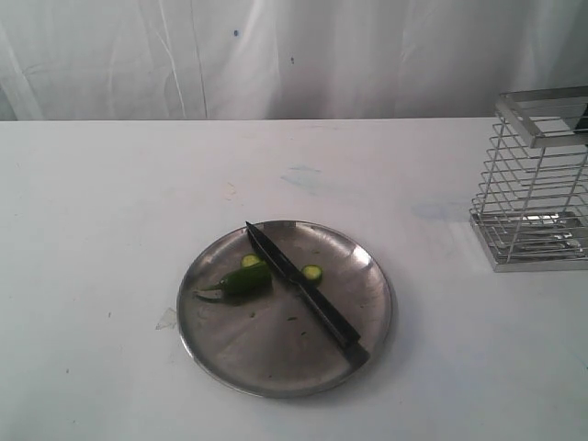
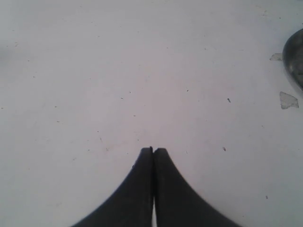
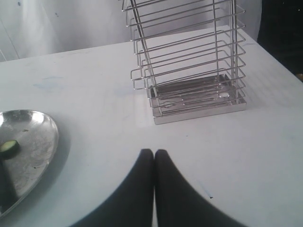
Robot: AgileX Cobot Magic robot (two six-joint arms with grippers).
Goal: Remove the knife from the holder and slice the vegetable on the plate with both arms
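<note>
The black knife [image 1: 303,286] lies diagonally across the steel plate [image 1: 367,317], its handle toward the plate's near right rim. The dark green pepper [image 1: 244,278] rests left of the blade, with two cut slices, one [image 1: 250,261] behind it and one [image 1: 312,273] right of the blade. The wire holder [image 1: 537,179] stands empty at the far right. Neither arm shows in the exterior view. My left gripper [image 2: 153,150] is shut over bare table, with the plate's edge [image 2: 296,56] at the side. My right gripper [image 3: 154,152] is shut, empty, between the holder [image 3: 189,61] and the plate [image 3: 33,142].
A white table [image 1: 110,202] runs back to a white curtain [image 1: 276,55]. Small scraps [image 2: 288,100] lie on the table near the plate's left rim.
</note>
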